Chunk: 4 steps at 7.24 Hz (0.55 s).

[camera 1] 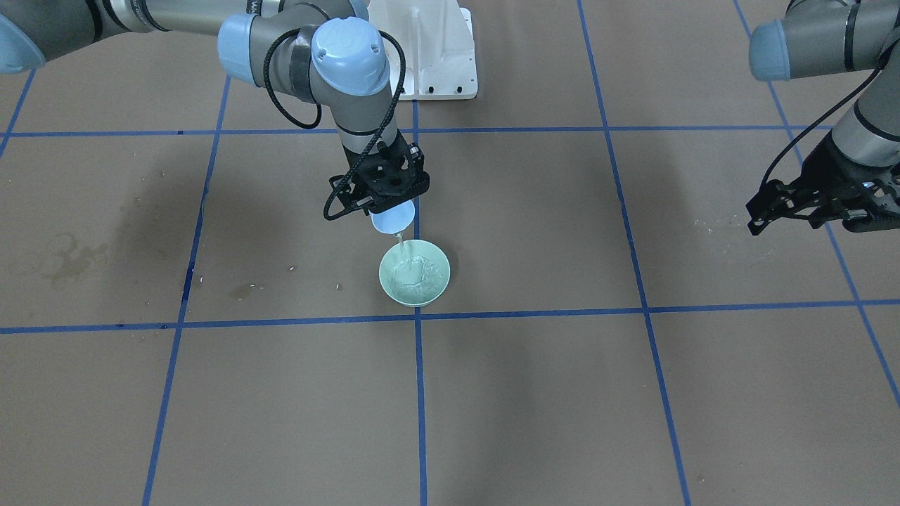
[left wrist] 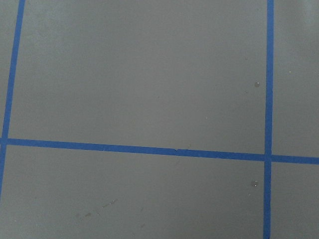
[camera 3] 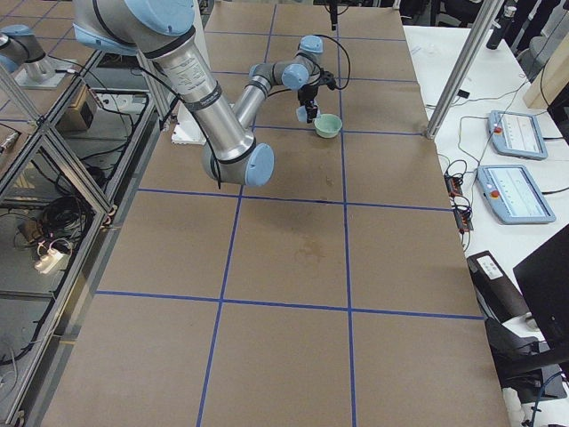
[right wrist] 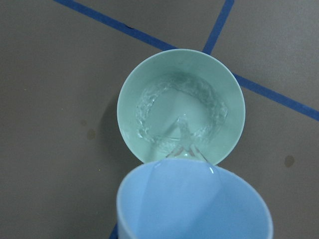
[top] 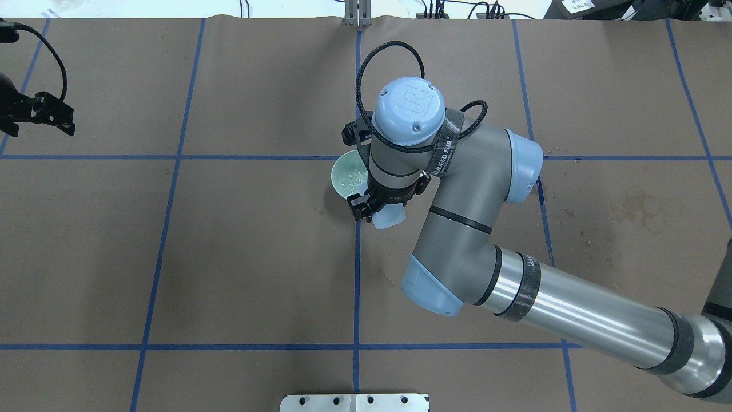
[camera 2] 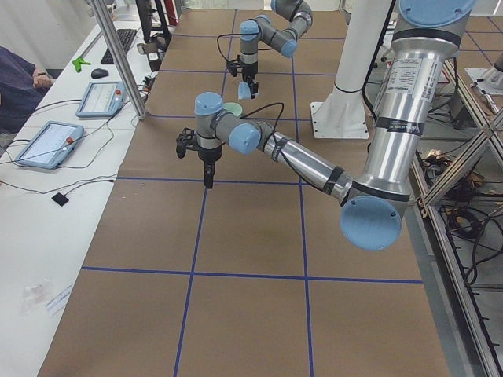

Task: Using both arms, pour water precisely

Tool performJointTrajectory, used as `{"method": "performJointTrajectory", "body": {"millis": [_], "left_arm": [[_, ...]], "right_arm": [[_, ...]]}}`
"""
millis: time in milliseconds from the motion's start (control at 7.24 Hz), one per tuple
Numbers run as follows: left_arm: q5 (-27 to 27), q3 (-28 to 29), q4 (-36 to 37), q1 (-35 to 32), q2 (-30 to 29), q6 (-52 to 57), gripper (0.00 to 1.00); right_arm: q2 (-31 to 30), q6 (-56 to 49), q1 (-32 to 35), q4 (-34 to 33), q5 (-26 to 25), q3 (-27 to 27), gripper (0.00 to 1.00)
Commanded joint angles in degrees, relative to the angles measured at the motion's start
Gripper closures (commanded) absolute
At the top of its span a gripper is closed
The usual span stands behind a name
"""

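My right gripper (camera 1: 391, 208) is shut on a light blue cup (camera 1: 392, 219) and holds it tilted just above a pale green bowl (camera 1: 434, 289) near the table's middle. A thin stream of water (camera 1: 401, 242) falls from the cup's lip into the bowl. In the right wrist view the cup (right wrist: 194, 204) fills the bottom, and rippling water (right wrist: 182, 124) lies in the bowl (right wrist: 130, 94). In the overhead view the right arm hides part of the bowl (top: 345, 174). My left gripper (camera 1: 758, 223) hangs far off at the table's side, open and empty; it also shows in the overhead view (top: 60, 120).
The white bolted pedestal (camera 1: 439, 49) stands at the robot's side of the table. Old wet stains (camera 1: 63, 256) mark the brown paper on the right arm's side. Blue tape lines grid the table. An operator and teach pendants (camera 2: 47, 141) sit beyond the far edge.
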Motion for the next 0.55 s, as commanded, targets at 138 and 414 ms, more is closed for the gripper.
{"method": "performJointTrajectory", "body": {"millis": [138, 414], "left_arm": [[0.00, -0.03, 0.00, 0.00, 0.00, 0.00, 0.00], [0.00, -0.03, 0.00, 0.09, 0.09, -0.09, 0.00]], "right_arm": [[2.30, -1.75, 0.74, -4.23, 1.29, 0.00, 1.00], [2.48, -1.31, 0.92, -3.35, -0.28, 0.27, 1.00]]}}
